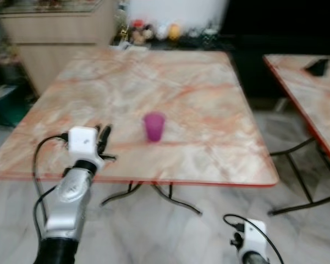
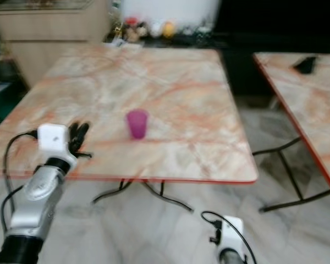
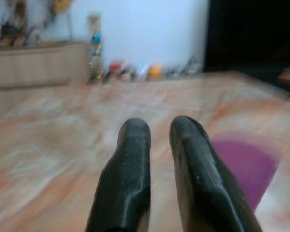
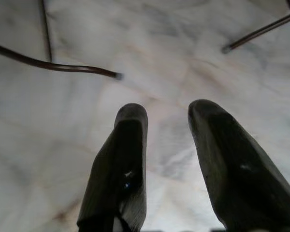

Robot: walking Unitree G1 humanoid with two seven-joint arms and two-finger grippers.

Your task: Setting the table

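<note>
A purple cup stands upright near the front middle of the marble-patterned table. My left gripper hovers over the table's front left, a short way left of the cup and apart from it. In the left wrist view its fingers are nearly together with nothing between them, and the cup sits just off to one side. My right arm's wrist hangs low over the floor. The right gripper points at the floor with its fingers apart and empty.
A second table with a black object stands to the right, across a gap of marble floor. A wooden cabinet and small ornaments are at the back. Curved metal table legs reach the floor under the front edge.
</note>
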